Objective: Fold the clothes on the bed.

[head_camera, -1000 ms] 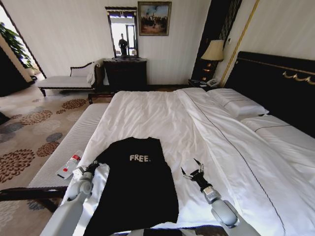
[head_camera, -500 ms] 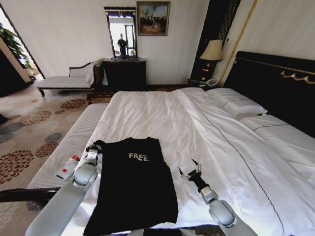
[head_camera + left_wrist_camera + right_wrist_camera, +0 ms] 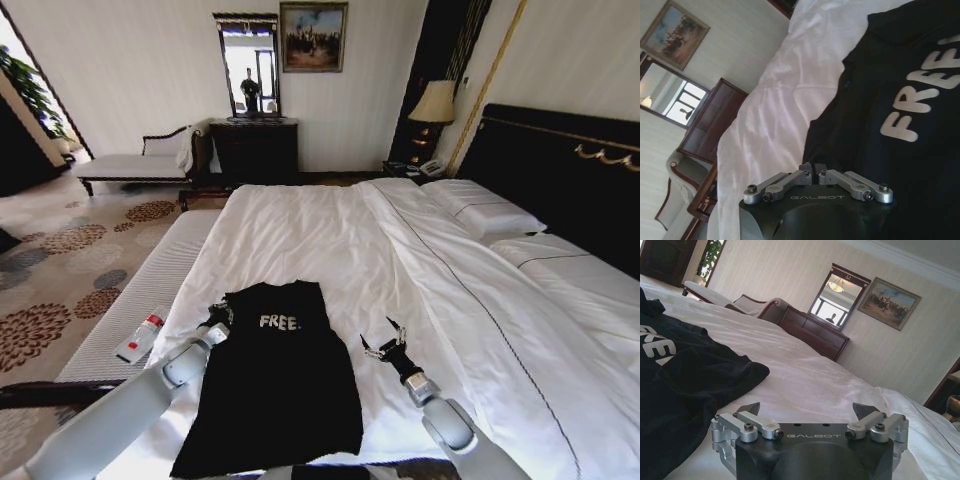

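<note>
The black T-shirt [image 3: 275, 375] lies on the bed [image 3: 330, 230], a side fold seemingly in hand; the left gripper [image 3: 217, 316], fingers together on its shoulder cloth; the right gripper [image 3: 382, 343] spread open just beside it; next, probably release.

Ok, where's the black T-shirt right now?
In the head view the black T-shirt lies flat on the near end of the bed, between the left gripper at its sleeve and the open right gripper.
</note>
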